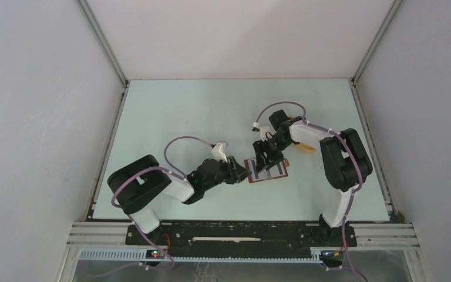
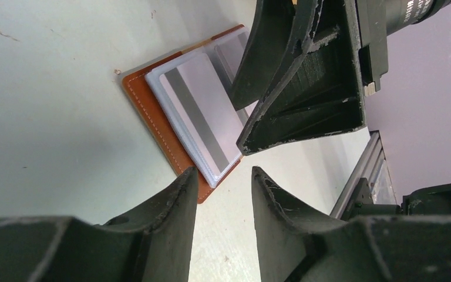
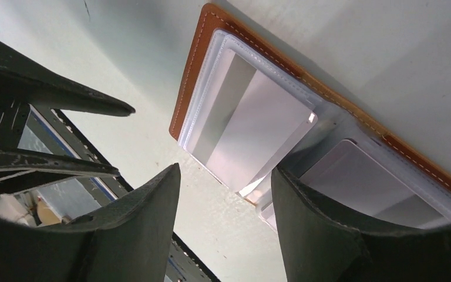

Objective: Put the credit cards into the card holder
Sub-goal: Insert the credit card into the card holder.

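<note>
— Where did the holder (image 1: 268, 171) lie?

— Open and flat on the table (image 1: 176, 111), toward the near edge, between the two grippers. Its brown leather faced down and its clear sleeves (image 3: 207, 111) faced up.

— And the cards?

— Two showed, one on each half of the holder. The left card (image 2: 202, 114), pale with a grey stripe down its length, lay in the sleeve on the half beside the left gripper (image 2: 224, 173). The right card (image 3: 358, 182) lay on the other half, partly hidden under a finger of the right gripper (image 3: 226, 173). Whether each card sat fully inside its sleeve could not be told.

— How did the left gripper stand?

— Low over the table at the holder's left end, its tips just beside a corner of the leather. Its jaws were parted a modest way, with nothing between them.

— And the right one?

— It pointed down over the holder from the far side, its tips close above the left half, near the fold. Its jaws were spread wider than the left's and gripped nothing. Whether a tip touched the sleeves could not be told.

— Anything else on the table?

— A bit of an orange-yellow tray (image 1: 308, 149) showed behind the right arm, near the holder but apart from it.
</note>
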